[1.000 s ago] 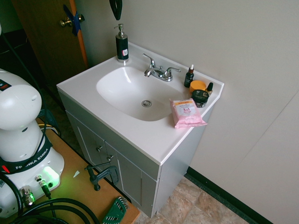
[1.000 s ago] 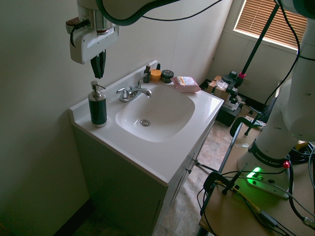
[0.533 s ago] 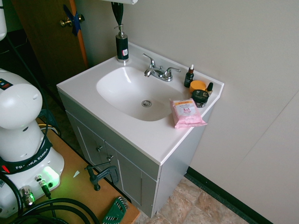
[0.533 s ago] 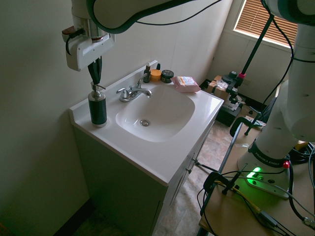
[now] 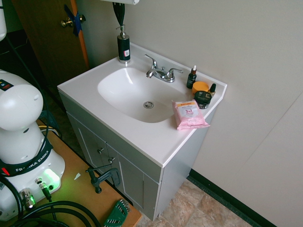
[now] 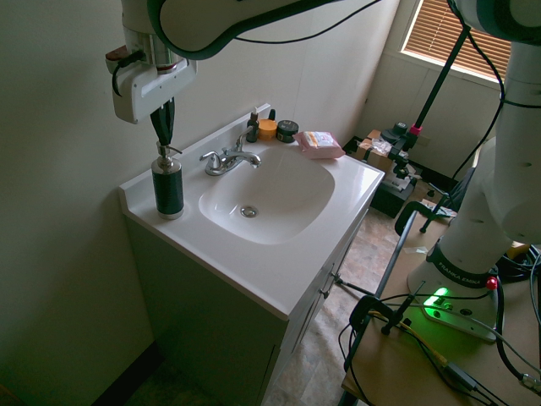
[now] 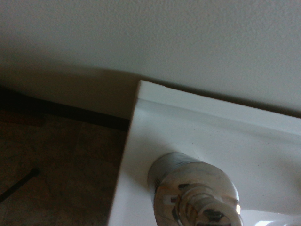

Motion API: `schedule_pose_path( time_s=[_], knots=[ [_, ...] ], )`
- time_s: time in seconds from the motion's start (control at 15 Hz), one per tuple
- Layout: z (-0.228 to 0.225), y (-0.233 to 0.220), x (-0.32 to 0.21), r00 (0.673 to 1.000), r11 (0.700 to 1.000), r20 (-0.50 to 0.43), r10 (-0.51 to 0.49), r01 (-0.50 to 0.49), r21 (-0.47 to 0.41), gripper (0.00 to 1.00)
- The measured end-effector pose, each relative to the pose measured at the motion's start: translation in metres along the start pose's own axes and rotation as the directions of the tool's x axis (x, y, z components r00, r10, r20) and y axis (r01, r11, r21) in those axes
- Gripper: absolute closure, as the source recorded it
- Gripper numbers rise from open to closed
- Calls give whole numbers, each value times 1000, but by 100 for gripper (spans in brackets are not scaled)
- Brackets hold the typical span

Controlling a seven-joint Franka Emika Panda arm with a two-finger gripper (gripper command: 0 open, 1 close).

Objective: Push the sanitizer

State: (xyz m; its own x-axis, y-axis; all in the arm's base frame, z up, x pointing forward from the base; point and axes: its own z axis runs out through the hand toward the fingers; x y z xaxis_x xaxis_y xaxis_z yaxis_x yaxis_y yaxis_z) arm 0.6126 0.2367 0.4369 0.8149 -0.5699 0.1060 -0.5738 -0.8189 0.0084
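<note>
My gripper (image 5: 120, 18) hung at the top edge of the first exterior view, its dark fingers drawn together into one point directly above the silver pump head of the sanitizer (image 5: 123, 46), which stood upright at the back corner of the white vanity top (image 5: 142, 135), beside the basin and well apart from the faucet (image 5: 161, 72). From the second exterior view my gripper (image 6: 162, 134) again pointed straight down with fingers together, tip just over the sanitizer (image 6: 167, 183) near the wall corner, while the pink wipes pack (image 6: 318, 143) and small jars sat far along the counter. In the wrist view, the sanitizer (image 7: 194, 194) showed from above as a blurred silver pump head close to the counter's corner.
</note>
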Motion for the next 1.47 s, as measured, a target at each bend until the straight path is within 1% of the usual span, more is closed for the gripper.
schedule_pose_path(
  time_s=[0.73, 0.87, 1.0, 1.13, 1.27, 1.33, 1.47],
  knots=[
    [10, 0, -3, 1000, 1000, -4, -6, 6, 9, 100],
    [2, 1, -2, 1000, 1000, -14, -2, 2, 23, 100],
    [-17, 5, 1, 1000, 999, -30, 8, -7, 51, 100],
    [-41, 21, 8, 999, 996, -37, 39, -36, 83, 100],
    [-49, 57, 16, 997, 994, -30, 67, -64, 93, 100],
    [-46, 80, 22, 996, 993, -20, 82, -80, 92, 0],
    [-34, 124, 29, 993, 989, 2, 119, -118, 88, 0]
  ],
)
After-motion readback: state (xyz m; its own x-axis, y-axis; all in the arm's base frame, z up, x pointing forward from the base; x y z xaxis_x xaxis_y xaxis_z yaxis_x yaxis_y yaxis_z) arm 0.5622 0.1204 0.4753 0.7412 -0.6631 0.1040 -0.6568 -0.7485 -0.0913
